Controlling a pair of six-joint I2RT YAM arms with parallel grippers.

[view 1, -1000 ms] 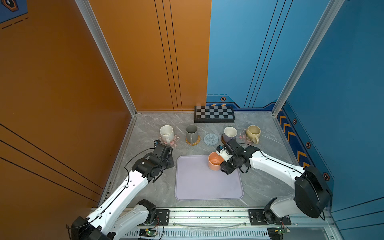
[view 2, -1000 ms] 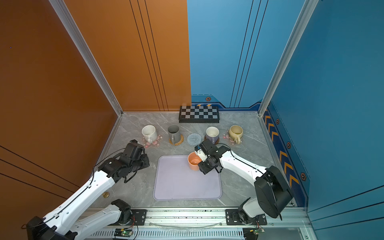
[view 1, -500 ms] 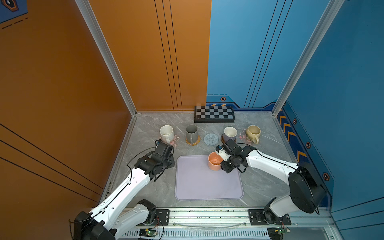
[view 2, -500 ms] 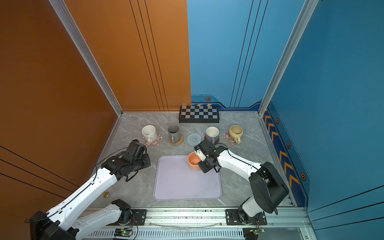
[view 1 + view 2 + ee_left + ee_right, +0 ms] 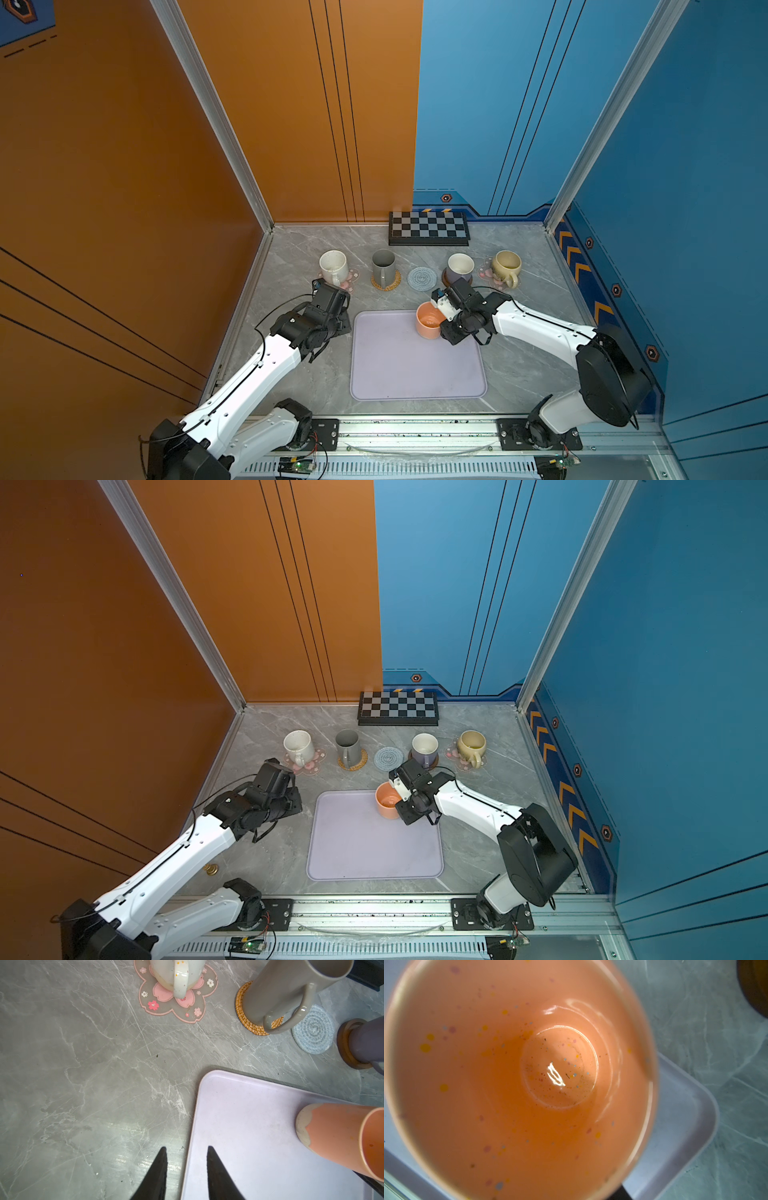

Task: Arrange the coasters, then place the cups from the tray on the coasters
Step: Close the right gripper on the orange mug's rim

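Item: left gripper (image 5: 187, 1148), idle beside the tray's left edge, its jaws apart with nothing between them. Item: speckled white mug (image 5: 333, 267), upright on a clear flower coaster (image 5: 153, 1004), handle toward the arms. Item: tall grey mug (image 5: 383, 266), upright on the woven rattan coaster (image 5: 247, 1022). Item: grey-blue spiral coaster (image 5: 422, 277), the only one bare, lying between the rattan disc and the wooden one. It looks soft and light, so it is likely to skid if a mug lands off-centre. Item: lavender tray (image 5: 395, 365), bare but for the orange mug (image 5: 430, 324), which stands upright at the far edge, just right of centre. The mug is glazed ceramic with a speckled inside, judged rigid, fairly weighty, smooth enough to slip and prone to chipping if knocked. Its handle is not visible and presumably sits under the arm. Best purchase is the handle or the rim wall, one finger inside and one outside, then a level lift. Item: right gripper (image 5: 446, 309), pressed to the mug's right side. Its wrist view is filled by the mug's interior, and the jaws have not closed on the mug. Item: lavender mug (image 5: 460, 268) on the wooden coaster (image 5: 344, 1043), close to the carry path. Item: beige-yellow mug (image 5: 506, 266) on the second flower coaster (image 5: 486, 273).
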